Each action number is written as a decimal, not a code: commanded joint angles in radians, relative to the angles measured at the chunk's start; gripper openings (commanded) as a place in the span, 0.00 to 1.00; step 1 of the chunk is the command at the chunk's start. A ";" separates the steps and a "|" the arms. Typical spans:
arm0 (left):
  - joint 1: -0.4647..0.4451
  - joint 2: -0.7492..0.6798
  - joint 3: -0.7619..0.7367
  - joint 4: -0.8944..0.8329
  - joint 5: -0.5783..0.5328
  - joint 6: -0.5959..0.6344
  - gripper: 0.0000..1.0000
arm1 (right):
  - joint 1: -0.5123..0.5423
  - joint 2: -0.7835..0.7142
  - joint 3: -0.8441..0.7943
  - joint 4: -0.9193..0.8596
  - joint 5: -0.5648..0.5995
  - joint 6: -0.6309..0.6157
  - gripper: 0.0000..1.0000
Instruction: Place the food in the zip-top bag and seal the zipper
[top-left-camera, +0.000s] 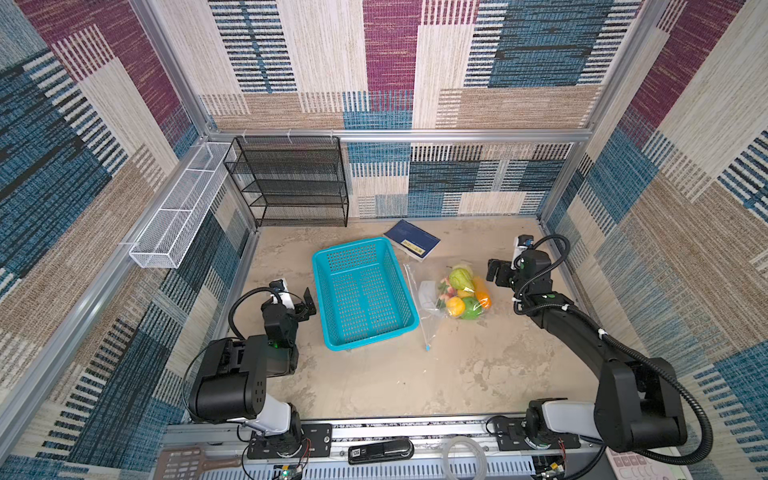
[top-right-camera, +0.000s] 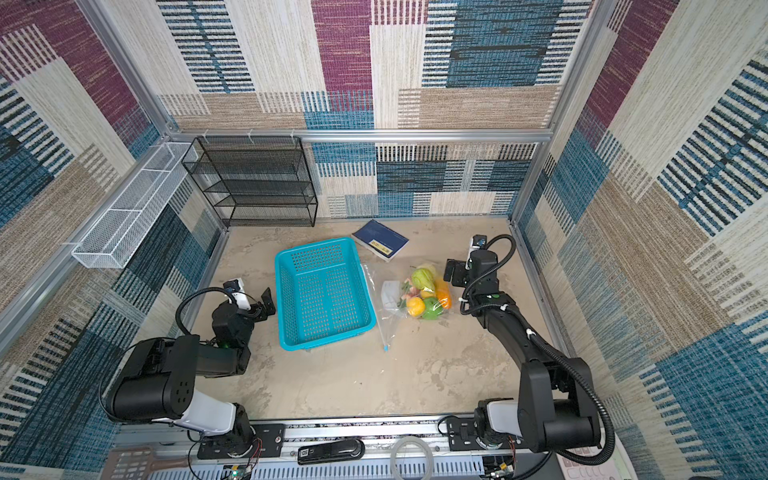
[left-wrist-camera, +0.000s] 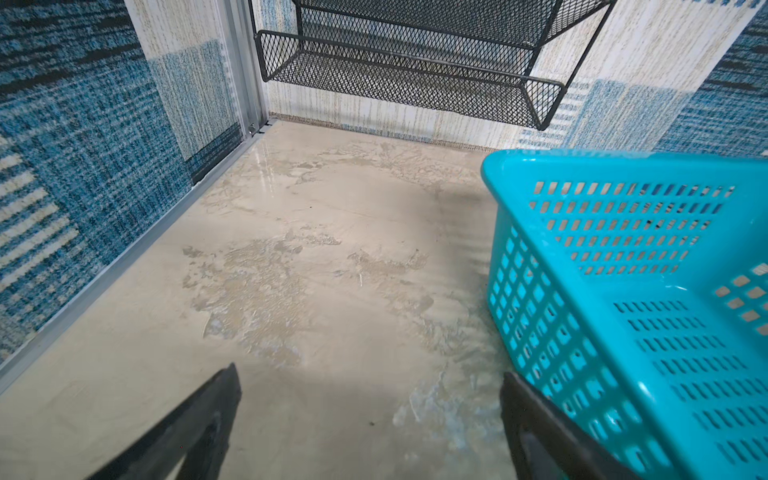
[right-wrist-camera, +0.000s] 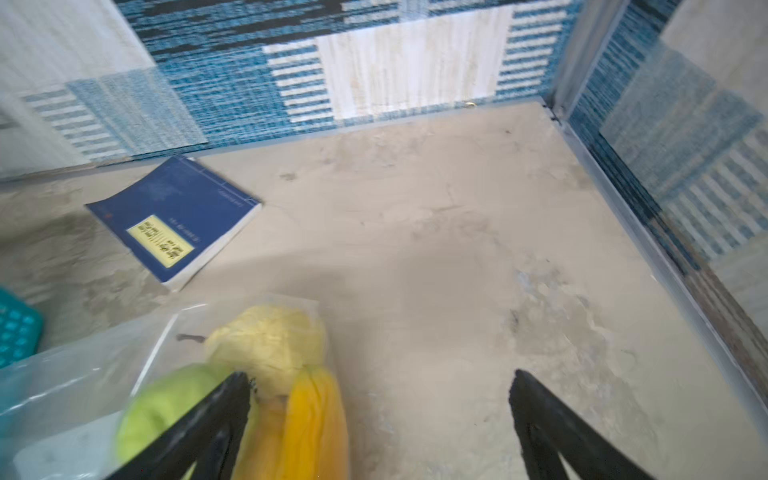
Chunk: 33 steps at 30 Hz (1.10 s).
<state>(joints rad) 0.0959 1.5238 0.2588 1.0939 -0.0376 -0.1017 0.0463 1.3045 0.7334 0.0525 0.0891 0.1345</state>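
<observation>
Clear, crinkly plastic is what I'd watch here. The zip-top bag (top-left-camera: 430, 318) lies on the beige table (top-left-camera: 457, 382) just right of the teal basket (top-left-camera: 363, 291), with its mouth toward it. The food (top-left-camera: 465, 297) sits bunched inside at the closed end, green, yellow and orange pieces pressed together. The zipper (top-left-camera: 414, 299) runs as a straight pale strip along the mouth, with its blue slider (top-left-camera: 427, 347) at the near end. I can't tell whether the track is shut along its whole length. If it isn't, a tug on the loose film could roll a fruit out, and I'd expect the slick bag to slide rather than resist a pull on that tiny tab.

The right gripper (top-left-camera: 496, 274) hovers just beside the fruit end, jaws spread wide and holding nothing. The left gripper (top-left-camera: 306, 306) is equally wide and empty, on the basket's other side.

A black mesh rack (top-left-camera: 291, 183) and a white wire tray (top-left-camera: 174, 220) sit against the walls, well apart from the bag. The empty basket stands squarely between the left gripper and the zipper. A blue book (top-left-camera: 411, 240) lies near the bag's far corner.
</observation>
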 joint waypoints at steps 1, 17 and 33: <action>-0.001 -0.002 0.022 -0.032 0.021 0.014 0.99 | -0.045 -0.018 -0.075 0.159 0.038 0.037 0.99; -0.009 0.010 0.129 -0.216 0.064 0.042 0.99 | -0.121 0.078 -0.438 0.870 -0.093 -0.028 0.99; -0.009 0.010 0.129 -0.213 0.064 0.042 0.99 | -0.109 0.219 -0.550 1.268 -0.198 -0.121 0.99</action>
<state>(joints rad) 0.0868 1.5318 0.3832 0.8764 0.0132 -0.0795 -0.0650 1.5238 0.1722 1.2434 -0.0814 0.0319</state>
